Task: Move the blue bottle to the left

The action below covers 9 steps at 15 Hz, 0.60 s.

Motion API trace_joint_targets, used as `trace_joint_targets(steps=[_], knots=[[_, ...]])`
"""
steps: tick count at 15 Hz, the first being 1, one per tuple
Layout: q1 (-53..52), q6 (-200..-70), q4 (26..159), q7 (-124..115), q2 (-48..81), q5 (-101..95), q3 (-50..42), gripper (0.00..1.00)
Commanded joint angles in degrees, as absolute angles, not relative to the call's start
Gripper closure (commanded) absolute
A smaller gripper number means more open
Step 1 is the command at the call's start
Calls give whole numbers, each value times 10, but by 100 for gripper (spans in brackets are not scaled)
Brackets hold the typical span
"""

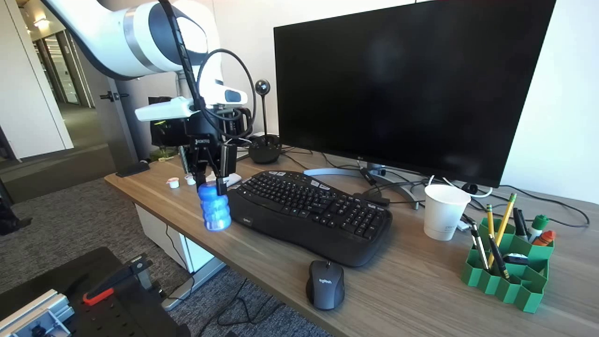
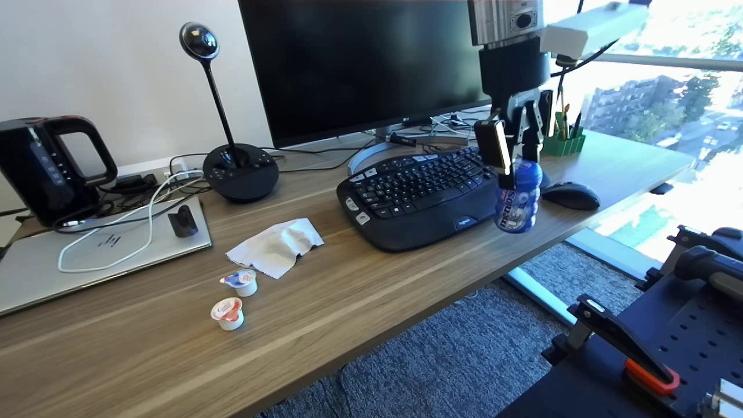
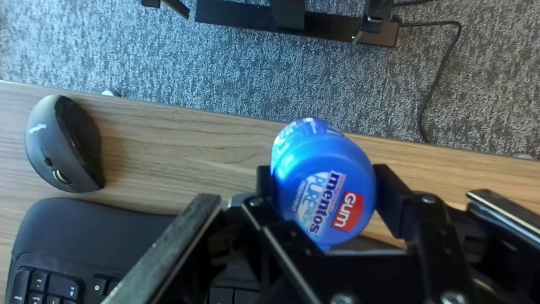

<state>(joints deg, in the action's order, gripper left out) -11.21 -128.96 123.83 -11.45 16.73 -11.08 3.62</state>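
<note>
The blue bottle (image 1: 216, 210) is a small squat bottle with a ribbed body and blue cap. It also shows in an exterior view (image 2: 518, 203), where its whitish label band faces the camera. My gripper (image 1: 213, 183) is shut on it near the cap, with one finger on each side. The bottle hangs below the fingers, slightly tilted, and appears raised above the desk near its front edge. In the wrist view the printed cap (image 3: 325, 190) sits between the fingertips (image 3: 321, 185). The bottle's underside is hidden there.
A black keyboard (image 2: 418, 200) lies behind the bottle and a mouse (image 1: 326, 285) beside it. Two creamer cups (image 2: 235, 299), a white cloth (image 2: 278, 244) and a laptop (image 2: 116, 249) are on the desk (image 2: 348, 296). A white cup (image 1: 444, 213) and green pen holder (image 1: 510, 281) stand beyond.
</note>
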Motion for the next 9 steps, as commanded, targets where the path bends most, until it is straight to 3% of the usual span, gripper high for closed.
trace_joint_targets(steps=[1, 9], knots=[[-124, -1280, 1217, -143, 173, -116, 44, 65], [-130, -1277, 1191, -160, 184, -114, 44, 65]])
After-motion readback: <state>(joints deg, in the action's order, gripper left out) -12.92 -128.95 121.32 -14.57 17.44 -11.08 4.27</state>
